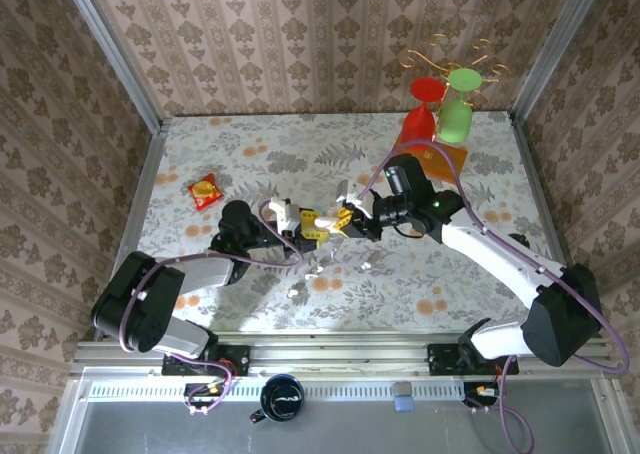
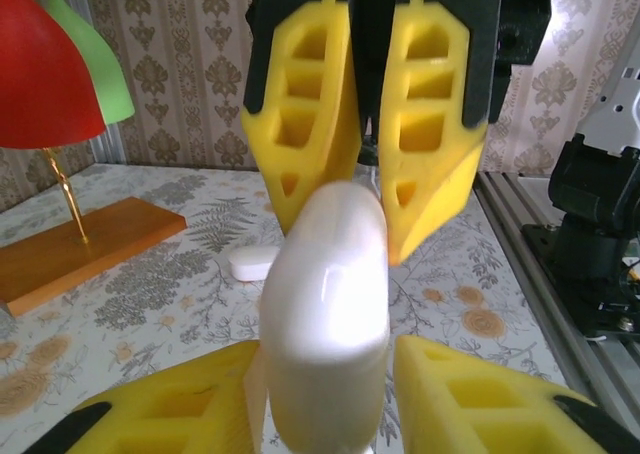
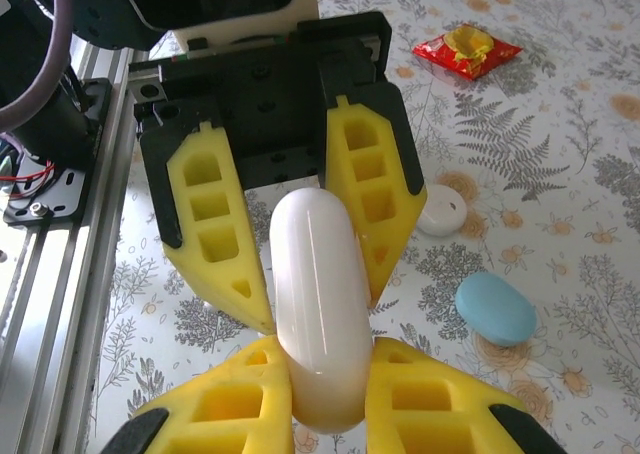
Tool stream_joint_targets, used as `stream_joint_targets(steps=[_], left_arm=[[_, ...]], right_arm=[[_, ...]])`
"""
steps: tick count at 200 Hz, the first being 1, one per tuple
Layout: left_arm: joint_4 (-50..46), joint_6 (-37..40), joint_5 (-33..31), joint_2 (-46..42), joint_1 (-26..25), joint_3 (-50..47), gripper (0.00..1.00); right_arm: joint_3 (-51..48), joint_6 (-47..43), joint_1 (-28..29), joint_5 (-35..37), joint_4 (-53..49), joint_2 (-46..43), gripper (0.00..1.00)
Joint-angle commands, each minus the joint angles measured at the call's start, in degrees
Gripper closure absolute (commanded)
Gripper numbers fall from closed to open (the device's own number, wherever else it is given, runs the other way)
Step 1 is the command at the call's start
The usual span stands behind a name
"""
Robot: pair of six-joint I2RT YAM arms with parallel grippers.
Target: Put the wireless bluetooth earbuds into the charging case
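Two robot arms meet above the floral-patterned surface [image 3: 560, 174] over a small glossy white oval charging case [image 3: 315, 254], which is held in the air between them; the right pincer [image 2: 345, 242] pinches one end of the case, its yellow fingers pressed against both sides; the left pincer [image 3: 312, 299] brackets the other end, one finger against the shell and the other just beside it, and whether it actually grips cannot be told. The case shows a smooth, unbroken shell from both wrist cameras, so its flip lid appears shut. What may be the tiny white plastic earbuds [image 1: 365, 265] lie as specks on the surface near the arms, too small to be sure. A round white disc-like case [image 3: 440, 214], a light-blue rounded case [image 3: 497, 309] and a red snack packet [image 3: 468, 52] lie apart. By this showing the task is at an early stage: case in hand, lid to open, both earbuds to seat.
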Motion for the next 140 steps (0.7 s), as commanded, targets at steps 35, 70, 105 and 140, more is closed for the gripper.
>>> stream_joint_targets(steps=[35, 70, 105, 140], left_arm=[[2.95, -0.62, -0.74, 0.25, -0.48, -0.66, 0.83], [2.48, -0.11, -1.51, 0.25, -0.51, -1.18, 0.69], [2.98, -0.10, -0.48, 1.16, -0.49, -0.66, 0.76], [5.73, -1.77, -0.51, 2.68, -0.41, -0.83, 0.84]], right_arm=[[0.41, 0.51, 0.40, -0.77, 3.07, -0.08, 0.85], [-0.21, 0.61, 0.35, -1.16, 4.42, -0.74, 0.85], [-0.24, 1.06, 0.39, -1.62, 4.94, -0.34, 0.85], [-0.61, 1.35, 0.32, -0.99, 5.09, -0.99, 0.85]])
